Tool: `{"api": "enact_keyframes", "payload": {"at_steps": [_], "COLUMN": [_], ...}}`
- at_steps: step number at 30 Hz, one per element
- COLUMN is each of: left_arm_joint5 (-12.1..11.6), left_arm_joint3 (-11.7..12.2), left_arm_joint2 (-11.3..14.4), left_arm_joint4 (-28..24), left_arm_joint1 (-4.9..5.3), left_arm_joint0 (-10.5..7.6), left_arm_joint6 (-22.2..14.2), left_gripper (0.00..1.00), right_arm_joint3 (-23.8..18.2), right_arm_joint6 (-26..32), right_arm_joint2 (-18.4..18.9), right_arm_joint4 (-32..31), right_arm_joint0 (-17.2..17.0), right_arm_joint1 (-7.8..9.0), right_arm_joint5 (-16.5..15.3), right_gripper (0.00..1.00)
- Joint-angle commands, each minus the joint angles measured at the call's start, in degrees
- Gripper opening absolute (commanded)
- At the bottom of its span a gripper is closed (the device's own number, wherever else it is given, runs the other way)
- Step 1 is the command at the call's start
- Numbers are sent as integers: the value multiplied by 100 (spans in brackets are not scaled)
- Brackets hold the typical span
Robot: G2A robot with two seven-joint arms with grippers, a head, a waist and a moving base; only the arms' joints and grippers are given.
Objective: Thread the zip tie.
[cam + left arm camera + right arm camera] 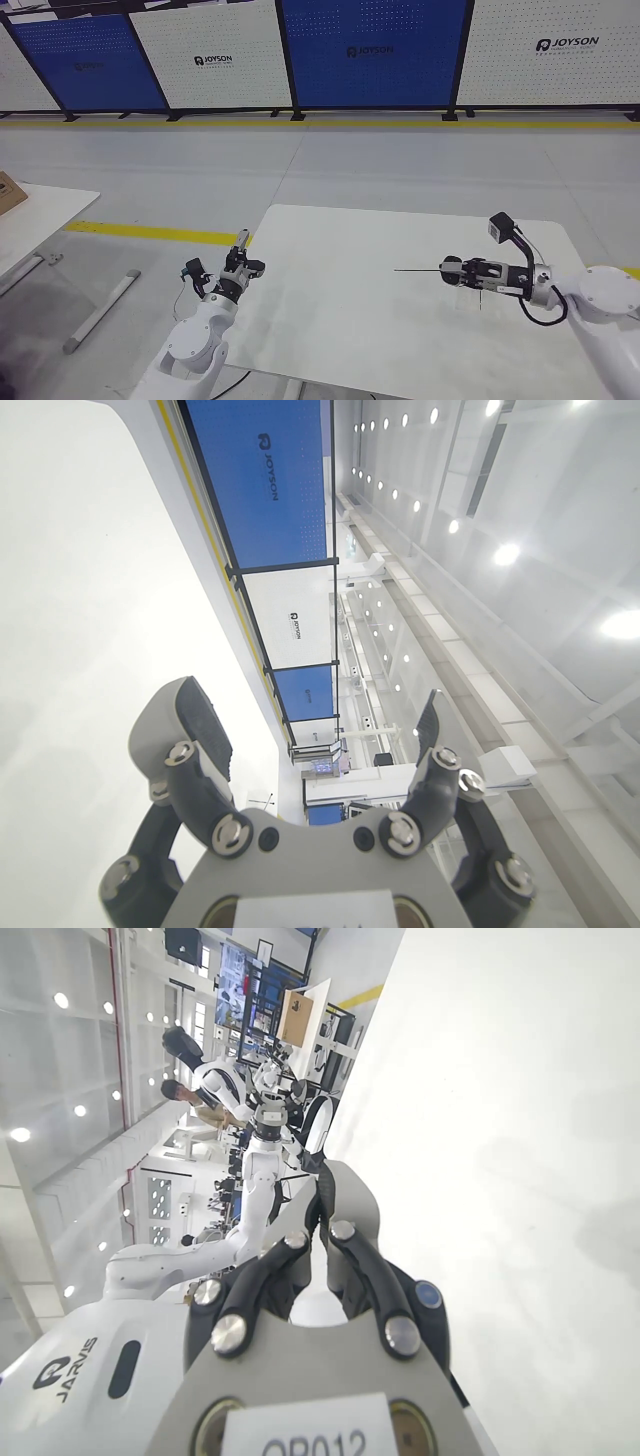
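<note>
One zip tie sticks out from the pinching right claw.

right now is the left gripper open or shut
Open. In the left wrist view the left gripper has its two fingers spread wide apart, with nothing held between them.

place: robotics test hall | walls: blue and white perforated partition panels in black frames | ground: smooth grey floor, yellow painted line | overhead: high white ceiling, round lamps | bench: white rectangular table
</note>
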Motion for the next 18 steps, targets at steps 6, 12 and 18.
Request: {"api": "enact_keyframes", "payload": {"at_steps": [6, 12, 18], "left_arm_joint5": [0, 0, 0], "left_arm_joint3": [0, 0, 0], "left_arm_joint2": [0, 0, 0], "left_arm_joint4": [0, 0, 0], "left_arm_joint1": [0, 0, 0], "left_arm_joint0": [0, 0, 0], "left_arm_joint6": [0, 0, 0], "left_gripper": [100, 100, 100], "right_arm_joint3": [0, -127, 221], "right_arm_joint6": [0, 232, 148], "right_arm_joint2": [0, -201, -920], "right_arm_joint4": [0, 450, -55], "right_arm_joint0": [0, 130, 625], "right_arm_joint1": [0, -105, -329], "right_arm_joint5": [0, -42, 197], "right_gripper": [0, 0, 0]}}
